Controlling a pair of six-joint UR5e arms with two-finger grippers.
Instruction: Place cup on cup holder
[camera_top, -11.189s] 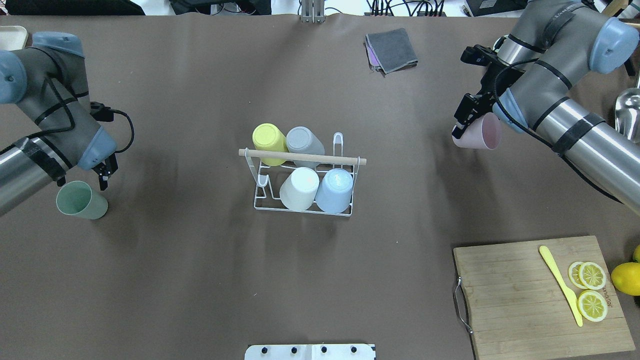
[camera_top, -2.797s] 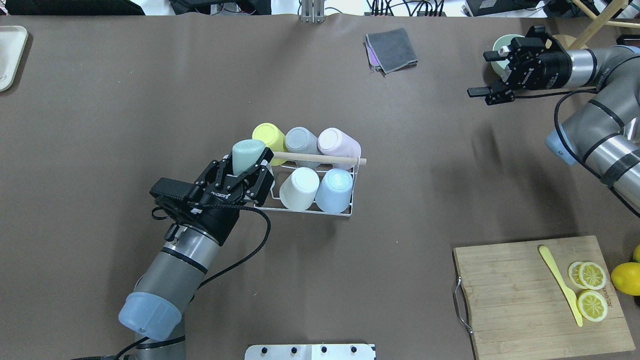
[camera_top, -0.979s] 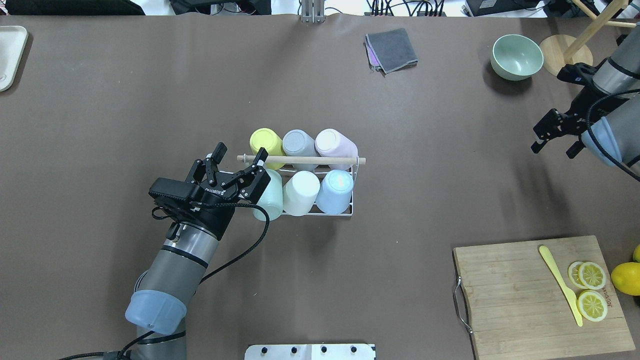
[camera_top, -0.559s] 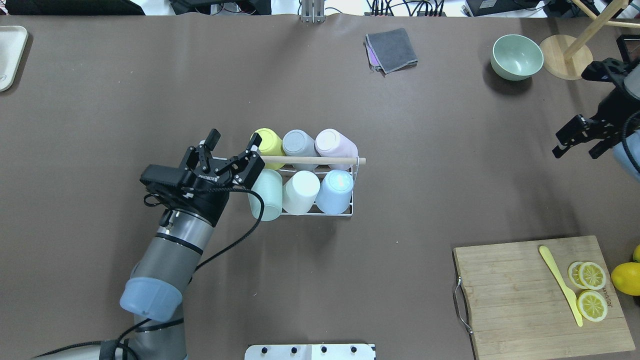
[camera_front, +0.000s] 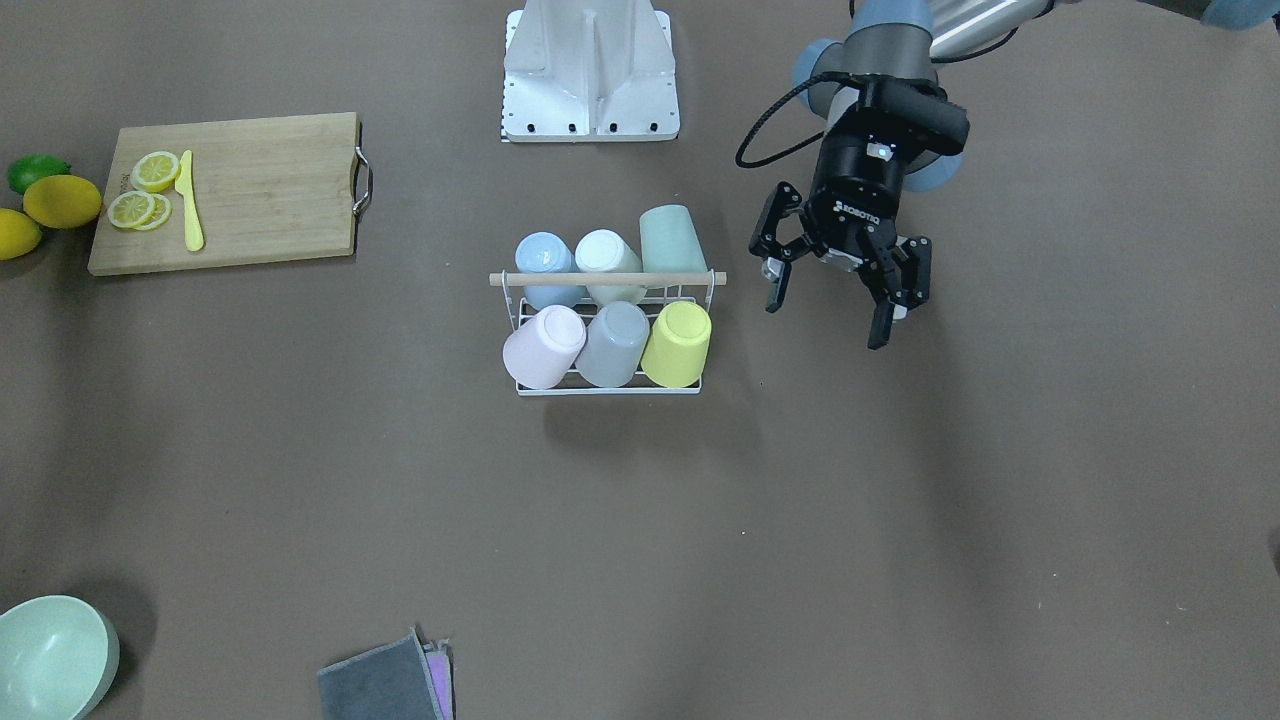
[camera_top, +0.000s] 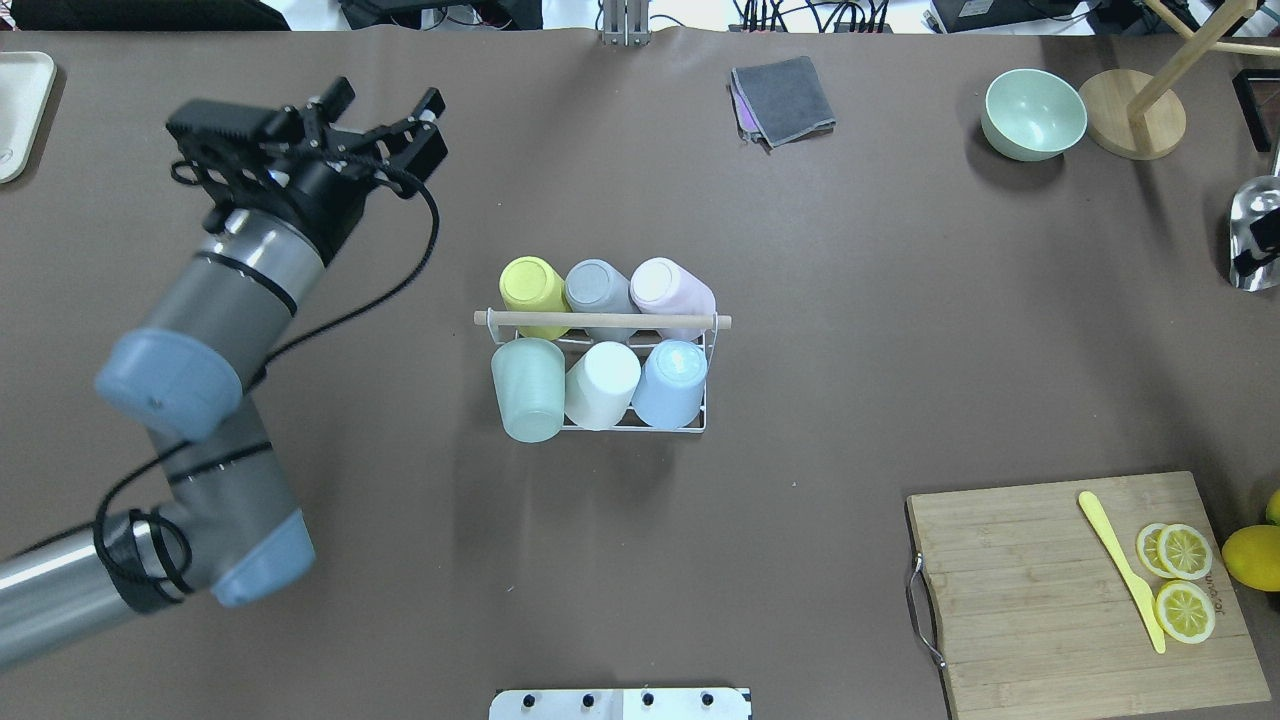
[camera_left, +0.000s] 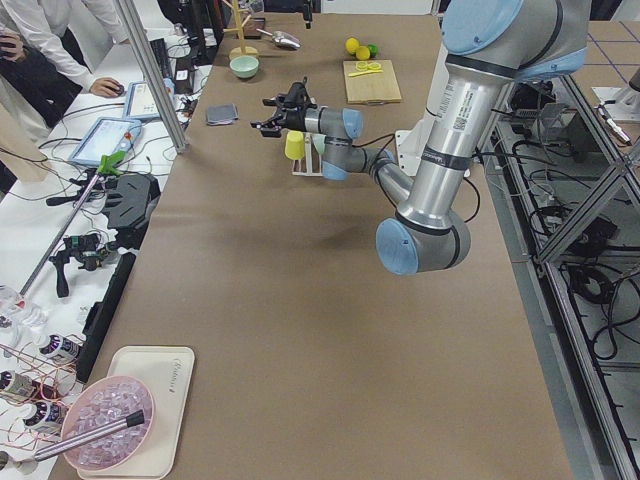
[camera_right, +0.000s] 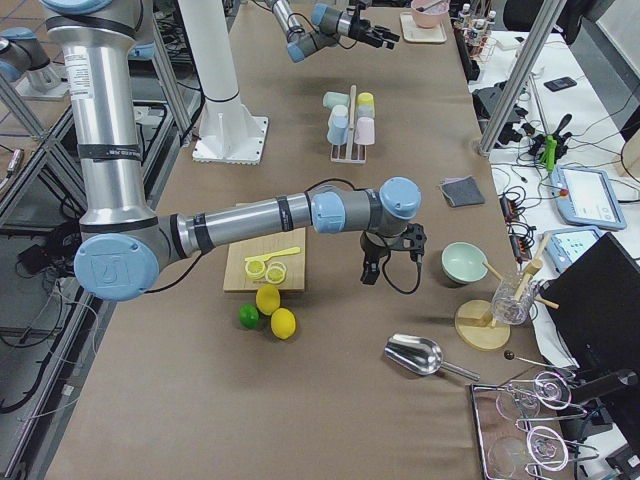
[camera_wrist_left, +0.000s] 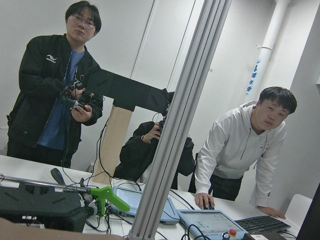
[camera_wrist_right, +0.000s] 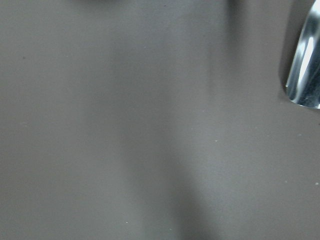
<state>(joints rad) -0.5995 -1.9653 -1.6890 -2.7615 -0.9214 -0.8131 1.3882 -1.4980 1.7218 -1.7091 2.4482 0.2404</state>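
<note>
The cup (camera_top: 528, 390), pale green, is sitting upside down in the holder (camera_top: 600, 320). It is filling the left end of the near row in the overhead view, beside a white cup (camera_top: 602, 383) and a blue cup (camera_top: 670, 383). Yellow (camera_top: 530, 290), grey (camera_top: 598, 288) and pink (camera_top: 672, 292) cups are lining the far row. The green cup appears to be leaning out past the rack's lower-left corner. Bare table (camera_top: 800, 500) is lying open all round the holder. The left gripper (camera_top: 385, 104) is hovering in that view's upper left, well apart from the rack, fingers spread wide and holding nothing. The right gripper (camera_right: 388, 258) is showing large in the right side view, near a bowl (camera_right: 464, 262). Its fingers are apart. The overhead view's right edge is cutting off a metal scoop (camera_top: 1256, 232).
</note>
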